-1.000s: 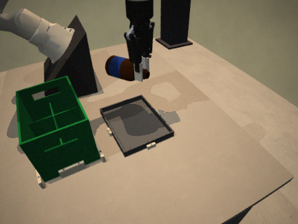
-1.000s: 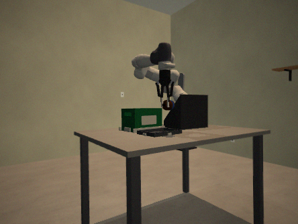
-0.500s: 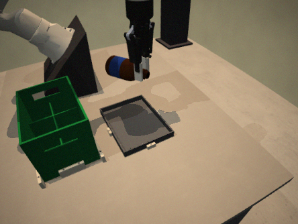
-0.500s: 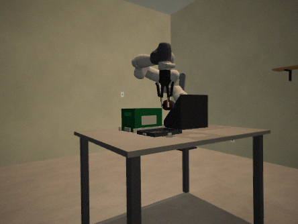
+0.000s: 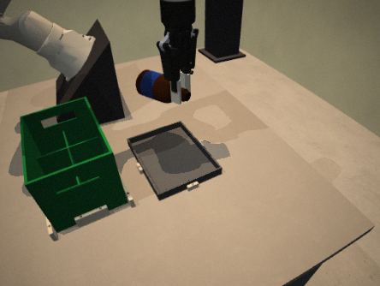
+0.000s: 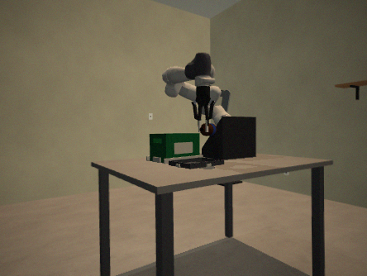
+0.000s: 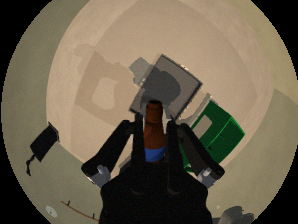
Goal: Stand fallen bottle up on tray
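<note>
The brown bottle [image 5: 162, 89] [image 7: 154, 132] with a blue label is in the air, lying roughly level on its side, its neck toward the tray side and its base toward the robot's stand. My gripper [image 5: 181, 91] [image 6: 202, 127] [image 7: 155, 119] points down and is shut on the bottle near its neck, well above the table. The dark shallow tray [image 5: 175, 191] [image 6: 194, 164] [image 7: 188, 83] lies flat on the table, with nothing standing in it. The bottle is beyond the tray in the top view. The green crate [image 5: 79, 201] [image 6: 159, 149] [image 7: 227, 137] stands upright beside the tray, with divided compartments inside.
The robot's dark wedge-shaped stand [image 5: 104, 86] [image 6: 237, 138] rises behind the crate. A dark post [image 5: 223, 27] stands at the far side in the top view. Small pale blocks sit along the edges of the crate and tray.
</note>
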